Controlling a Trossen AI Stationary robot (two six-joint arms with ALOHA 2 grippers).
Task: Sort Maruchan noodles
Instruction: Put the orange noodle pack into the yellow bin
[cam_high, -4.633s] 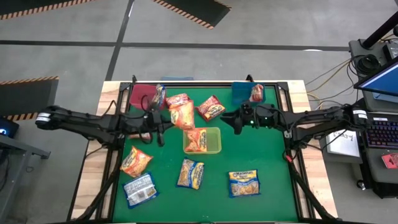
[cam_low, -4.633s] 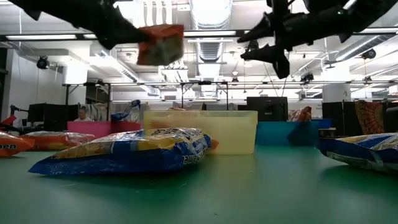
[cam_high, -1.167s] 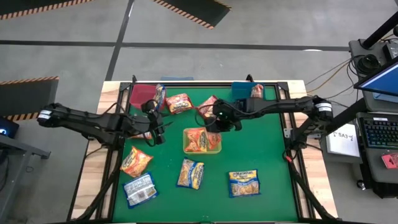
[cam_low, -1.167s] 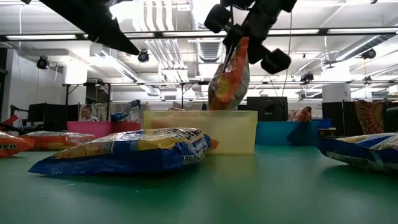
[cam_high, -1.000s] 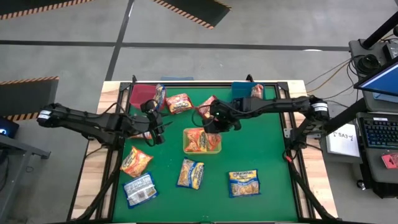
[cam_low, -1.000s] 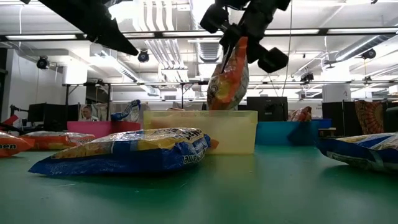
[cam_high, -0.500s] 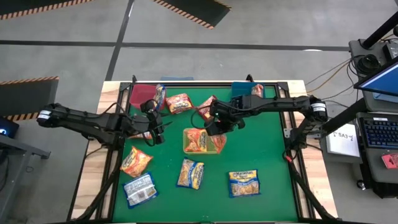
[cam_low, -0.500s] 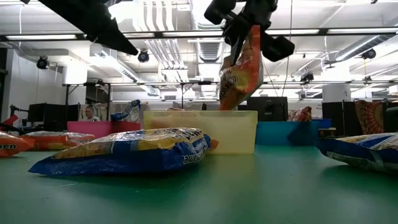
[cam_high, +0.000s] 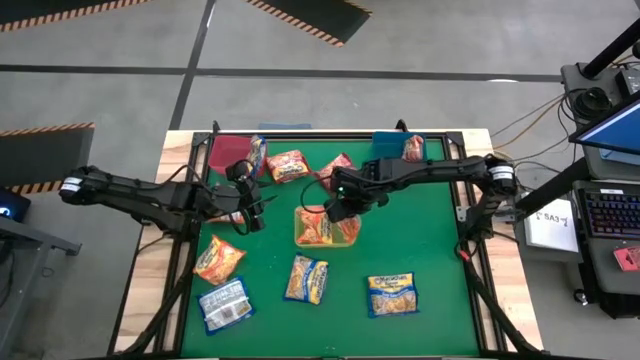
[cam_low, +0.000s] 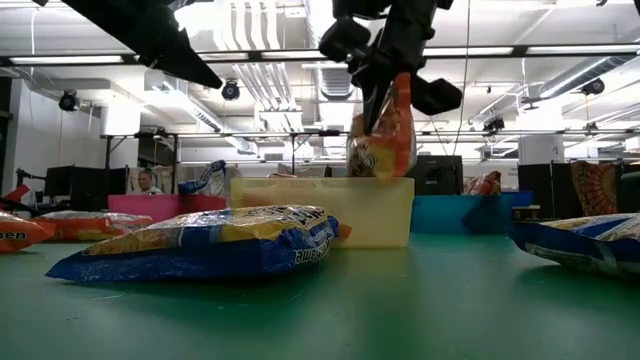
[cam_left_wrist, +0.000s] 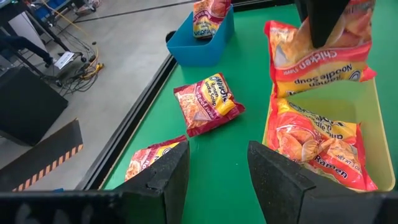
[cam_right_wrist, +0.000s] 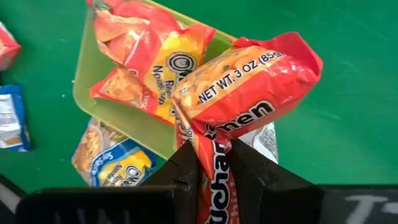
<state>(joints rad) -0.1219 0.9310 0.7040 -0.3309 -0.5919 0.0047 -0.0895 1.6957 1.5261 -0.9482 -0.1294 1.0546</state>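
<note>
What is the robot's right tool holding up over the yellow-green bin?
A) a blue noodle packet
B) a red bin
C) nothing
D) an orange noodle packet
D: the right tool is shut on an orange noodle packet, hanging above the yellow-green bin.

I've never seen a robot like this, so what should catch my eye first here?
The right gripper dangles an orange noodle packet above the yellow-green bin mid-table, where another orange packet already lies. The left gripper waits open beside it, empty.
</note>
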